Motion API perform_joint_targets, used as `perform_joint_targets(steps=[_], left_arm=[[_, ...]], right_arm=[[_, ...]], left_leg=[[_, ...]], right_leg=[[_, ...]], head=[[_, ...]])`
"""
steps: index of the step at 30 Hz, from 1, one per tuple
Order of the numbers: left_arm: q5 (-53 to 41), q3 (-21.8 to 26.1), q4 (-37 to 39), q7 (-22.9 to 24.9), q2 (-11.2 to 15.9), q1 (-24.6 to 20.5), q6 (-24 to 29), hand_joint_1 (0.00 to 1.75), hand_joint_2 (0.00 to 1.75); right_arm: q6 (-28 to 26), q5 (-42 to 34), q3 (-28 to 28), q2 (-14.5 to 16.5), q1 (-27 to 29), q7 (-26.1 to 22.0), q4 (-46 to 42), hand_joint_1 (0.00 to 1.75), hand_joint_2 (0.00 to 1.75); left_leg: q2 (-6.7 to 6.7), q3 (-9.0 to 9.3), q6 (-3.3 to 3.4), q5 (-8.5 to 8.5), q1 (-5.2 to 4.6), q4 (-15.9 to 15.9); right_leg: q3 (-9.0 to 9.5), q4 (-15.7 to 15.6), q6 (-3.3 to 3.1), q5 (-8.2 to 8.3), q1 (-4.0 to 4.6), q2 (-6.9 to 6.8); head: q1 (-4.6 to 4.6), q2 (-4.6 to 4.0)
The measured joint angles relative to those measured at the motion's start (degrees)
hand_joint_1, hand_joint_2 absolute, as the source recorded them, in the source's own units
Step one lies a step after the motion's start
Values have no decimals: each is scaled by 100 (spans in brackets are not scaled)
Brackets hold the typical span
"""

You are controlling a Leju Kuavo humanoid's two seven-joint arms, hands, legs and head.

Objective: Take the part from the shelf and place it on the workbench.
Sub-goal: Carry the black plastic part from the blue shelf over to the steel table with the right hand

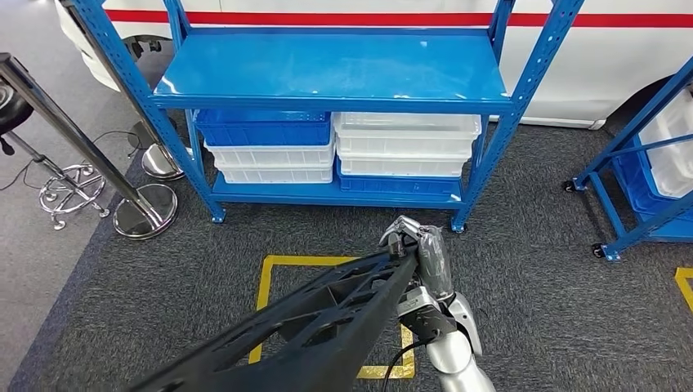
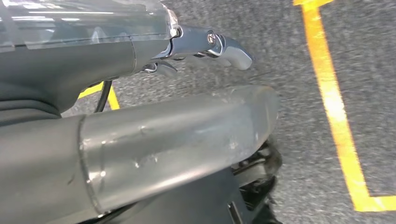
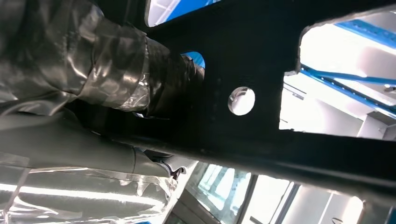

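On the lower level of the blue metal shelf (image 1: 343,77) sat stacked plastic crates: a blue crate (image 1: 261,128) on top of two white crates (image 1: 270,162) towards the left end, and a white crate stack (image 1: 406,143) over a blue crate (image 1: 400,184) towards the right end. What lay inside them could not be made out. The shelf's upper level was a bare glossy blue sheet. More white and blue crates (image 1: 670,155) sat in a second blue rack at the right edge of the head view.

The long black plastic part (image 1: 327,314), a flat openwork frame with large cut-outs and a small round hole, was off the shelf and held above the dark grey carpet (image 1: 531,269) and its yellow taped square (image 1: 270,269), slanting from the lower left up to the right robot hand (image 1: 421,253). That robot hand's fingers were wrapped over the part's upper end, gripping it. The left robot hand (image 2: 177,130) hung over the carpet beside a yellow line, close to a black piece; whether it held anything I could not tell.
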Motion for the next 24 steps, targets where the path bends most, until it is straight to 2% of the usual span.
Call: perform_joint_targets(steps=[1, 2, 3, 4, 5, 7, 8, 9, 10, 11, 12, 13, 14, 15, 16, 17, 18, 19, 20, 21, 22, 23, 24], left_arm=[[0, 0, 0, 0, 1, -3, 0, 0, 0], [1, 0, 0, 0, 2, -11, 0, 0, 0], [2, 0, 0, -1, 3, -18, 0, 0, 0], [5, 0, 0, -2, 3, -22, 0, 0, 0], [9, 0, 0, -2, 3, -24, 0, 0, 0], [14, 1, 0, -2, 4, -15, 0, 0, 0], [15, 2, 0, -1, 5, -14, 0, 0, 0], [15, 2, 0, -2, 5, -13, 0, 0, 0], [15, 2, 0, -2, 5, -13, 0, 0, 0], [15, 2, 0, -1, 5, -12, 0, 0, 0], [15, 3, 0, -2, 5, -9, 0, 0, 0], [15, 3, 0, -1, 5, -6, 0, 0, 0], [15, 4, 0, -2, 5, -4, 0, 0, 0], [15, 4, 0, -2, 5, -4, 0, 0, 0], [15, 4, 0, -1, 5, -5, 0, 0, 0], [15, 4, 0, -2, 4, -7, -1, 0, 0], [15, 4, 0, -2, 1, -10, -1, 0, 0], [15, 4, 0, -2, -1, -12, -2, 0, 0], [15, 5, 0, -3, -3, -13, -2, 0, 0], [15, 5, 0, -3, -4, -11, -2, 0, 0], [15, 5, 0, -3, -2, -7, -2, 0, 0], [15, 5, 0, -3, -1, -3, -2, 0, 0], [14, 5, 0, -2, 1, 3, -3, 0, 0]], right_arm=[[-1, -2, 0, 1, 0, 0, 0, 175, 0], [-1, -2, 0, 2, 0, 0, -3, 175, 0], [-3, -2, 0, 3, 0, -2, -8, 175, 0], [-4, -2, 1, 4, 0, -4, -12, 175, 0], [-5, -4, 2, 5, 1, -8, -17, 175, 0], [-7, -8, 3, 4, 12, -15, -20, 175, 0], [-7, -10, 2, 4, 23, -20, -22, 175, 0], [-6, -11, 1, 3, 35, -23, -23, 175, 0], [-6, -11, 0, 2, 46, -26, -24, 175, 0], [-6, -11, 0, 1, 55, -28, -24, 175, 0], [-6, -11, 0, -1, 62, -30, -24, 175, 0], [-7, -11, 0, -1, 71, -30, -24, 175, 0], [-7, -12, 0, -2, 80, -31, -25, 175, 0], [-7, -12, 0, -3, 87, -31, -26, 175, 0], [-7, -13, 0, -3, 91, -31, -28, 175, 0], [-7, -12, 0, -4, 90, -31, -34, 175, 0], [-7, -11, 1, -3, 87, -32, -45, 175, 0], [-7, -11, 1, -3, 85, -33, -57, 175, 0], [-8, -11, 2, -3, 82, -35, -69, 175, 0], [-8, -11, 2, -3, 83, -37, -78, 175, 0], [-9, -11, 1, -3, 85, -37, -80, 175, 0], [-9, -11, 1, -2, 85, -38, -81, 175, 0], [-8, -12, 1, 1, 87, -38, -81, 175, 0]], left_leg=[[0, 256, -20, 156, 20, -296], [-7, 558, -34, 204, 25, -706], [-22, 826, -19, 195, 17, -1096], [-39, 993, 8, 151, 3, -1375], [-54, 1057, 45, 98, -21, -1521], [-53, 990, 153, 187, -31, -1564], [-38, 945, 214, 250, -30, -1580], [-21, 881, 284, 329, -27, -1595], [-3, 805, 338, 409, -26, -1602], [6, 713, 374, 482, -45, -1595], [13, 613, 393, 556, -64, -1588], [18, 510, 398, 630, -83, -1578], [23, 402, 398, 702, -102, -1565], [25, 293, 394, 770, -119, -1545], [26, 191, 386, 832, -132, -1520], [27, 102, 374, 886, -139, -1489], [25, 31, 355, 934, -148, -1455], [26, -12, 328, 985, -152, -1439], [28, -36, 298, 1037, -148, -1435], [29, -46, 263, 1095, -145, -1450], [28, -51, 228, 1149, -139, -1473], [21, -77, 193, 1123, -131, -1460], [12, -123, 154, 983, -125, -1368]], right_leg=[[-82, 34, 30, 43, -17, 0], [-153, 64, 68, 85, -28, 1], [-201, 83, 109, 129, -35, 2], [-222, 85, 152, 180, -36, 1], [-229, 67, 193, 238, -37, -1], [-235, 15, 274, 332, -43, 5], [-269, 45, 299, 260, -48, 13], [-328, 174, 312, 68, -51, 23], [-408, 420, 311, -226, -56, 30], [-498, 758, 304, -550, -50, 37], [-572, 1138, 300, -802, -43, 40], [-600, 1453, 295, -914, -32, 42], [-556, 1631, 284, -884, -21, 44], [-417, 1624, 263, -747, -10, 44], [-183, 1426, 231, -588, 6, 44], [123, 1078, 188, -520, 24, 44], [441, 650, 148, -557, 46, 43], [669, 314, 117, -635, 72, 43], [802, 85, 91, -719, 96, 44], [836, -21, 71, -733, 115, 44], [799, -32, 41, -674, 106, 39], [762, -53, 6, -607, 92, 30], [704, -74, -35, -529, 71, 19]], head=[[-1, 0], [-1, 0], [-1, 0], [0, 0], [0, 0], [1, 0], [1, 0], [2, 0], [2, 0], [2, 0], [2, 0], [2, 0], [1, 0], [1, 0], [0, 0], [-1, 0], [-1, 0], [0, 0], [-1, 0], [1, 0], [1, 0], [1, 0], [1, 0]])
